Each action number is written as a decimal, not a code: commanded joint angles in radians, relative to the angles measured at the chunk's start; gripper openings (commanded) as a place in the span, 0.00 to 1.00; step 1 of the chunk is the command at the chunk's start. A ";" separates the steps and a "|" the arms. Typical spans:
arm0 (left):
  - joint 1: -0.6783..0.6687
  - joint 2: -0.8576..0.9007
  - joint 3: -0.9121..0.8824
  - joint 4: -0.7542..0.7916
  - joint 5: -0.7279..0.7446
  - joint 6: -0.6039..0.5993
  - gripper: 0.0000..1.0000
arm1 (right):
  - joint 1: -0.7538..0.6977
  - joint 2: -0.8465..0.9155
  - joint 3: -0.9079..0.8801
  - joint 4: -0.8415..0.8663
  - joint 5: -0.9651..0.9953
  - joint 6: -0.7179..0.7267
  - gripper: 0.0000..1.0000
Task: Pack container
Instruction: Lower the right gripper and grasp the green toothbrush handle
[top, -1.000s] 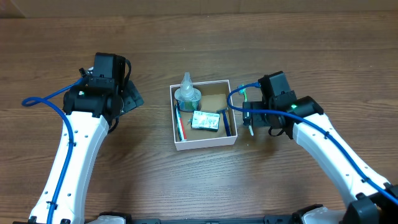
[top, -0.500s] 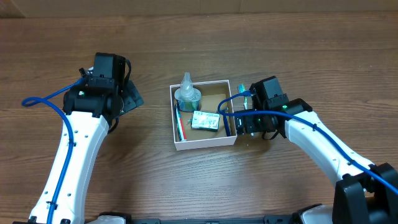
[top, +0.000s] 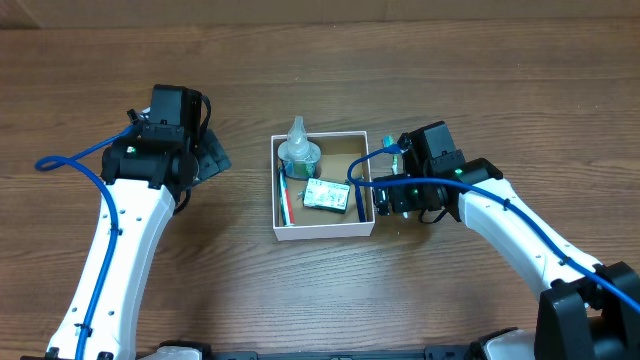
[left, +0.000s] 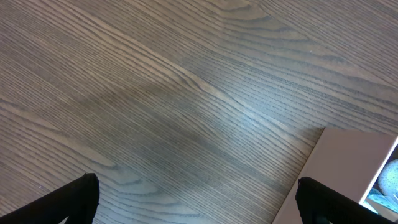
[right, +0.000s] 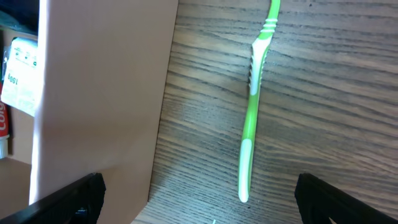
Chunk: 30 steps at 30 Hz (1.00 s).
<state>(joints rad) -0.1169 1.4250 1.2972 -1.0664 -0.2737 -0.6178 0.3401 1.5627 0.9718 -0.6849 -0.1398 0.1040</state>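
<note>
Box sits mid-counter. Right tool hangs just beside its right wall, spread wide over a green toothbrush lying outside. Left tool, also spread, is off to the box's left.

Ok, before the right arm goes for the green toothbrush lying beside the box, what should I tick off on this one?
1. Green plastic toothbrush lying flat on the wooden table, outside the box: ok.
2. Right gripper open, toothbrush lined up between its fingers: ok.
3. Gap between one of its fingers and the white-walled square cardboard box: cannot tell, very close.
4. Some bare brown floor visible inside the box: ok.
5. Left gripper open, over bare table, away from the toothbrush: ok.
</note>
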 joint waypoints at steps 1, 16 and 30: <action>-0.001 0.000 0.014 0.001 -0.006 0.020 1.00 | -0.004 -0.001 -0.002 0.008 0.069 0.005 1.00; -0.001 0.000 0.014 0.001 -0.006 0.020 1.00 | -0.007 0.021 -0.003 0.049 0.177 0.058 0.90; -0.001 0.000 0.014 0.001 -0.006 0.020 1.00 | -0.029 0.207 -0.002 0.109 0.199 0.127 0.80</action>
<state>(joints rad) -0.1169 1.4250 1.2972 -1.0657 -0.2737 -0.6178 0.3355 1.7630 0.9718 -0.5827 0.0399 0.1761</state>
